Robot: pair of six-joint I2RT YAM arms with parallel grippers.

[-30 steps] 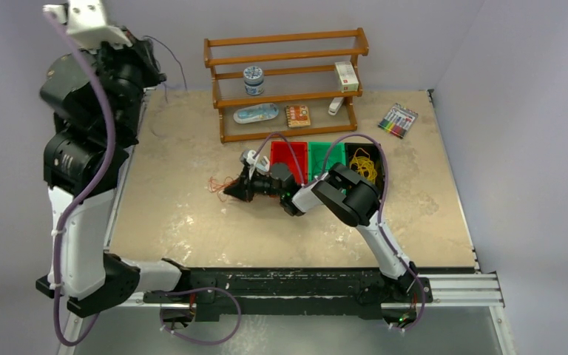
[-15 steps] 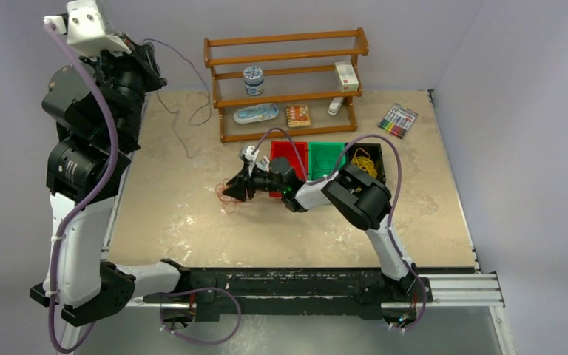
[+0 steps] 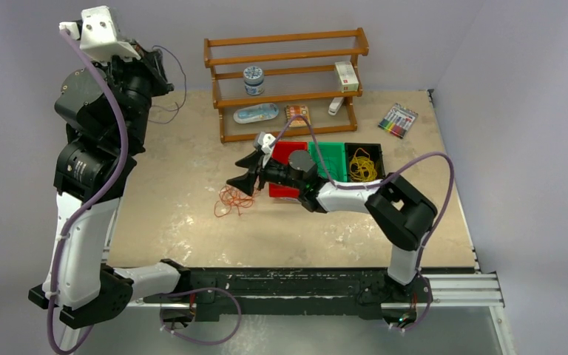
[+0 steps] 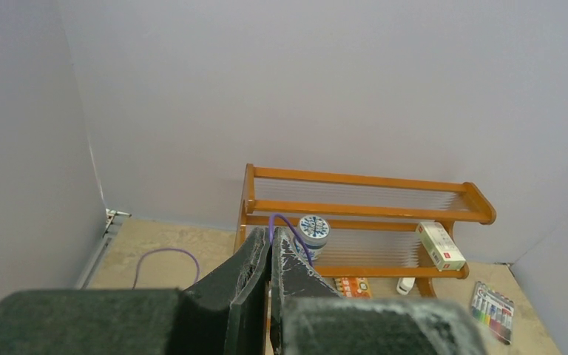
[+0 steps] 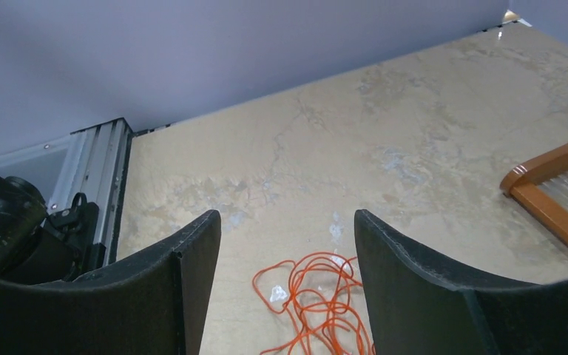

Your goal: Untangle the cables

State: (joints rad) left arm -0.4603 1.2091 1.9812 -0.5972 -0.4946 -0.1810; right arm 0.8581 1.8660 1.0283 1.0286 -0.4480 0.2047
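Observation:
An orange cable tangle (image 3: 230, 200) lies loose on the table just left of centre. My right gripper (image 3: 242, 180) hovers right beside and above it, open and empty. In the right wrist view the orange cable (image 5: 316, 294) lies on the table below and between the spread fingers of the right gripper (image 5: 285, 219). My left gripper (image 3: 160, 74) is raised high at the back left, shut on a thin purple cable (image 3: 171, 106) that hangs down from it. In the left wrist view the purple cable (image 4: 287, 223) arcs out of the closed left gripper (image 4: 273, 235). Yellow cables (image 3: 362, 166) sit in a black bin.
A wooden shelf rack (image 3: 288, 65) at the back holds a jar (image 3: 254, 79), a small box (image 3: 347, 75) and other small items. Red (image 3: 287, 153), green (image 3: 330, 154) and black (image 3: 372, 149) bins stand in front of it. A marker set (image 3: 397, 120) lies at the back right.
My right gripper has opened and let go of the orange cable, which now lies on the table, and it has lifted well away. The left arm has stayed almost still with the purple cable.

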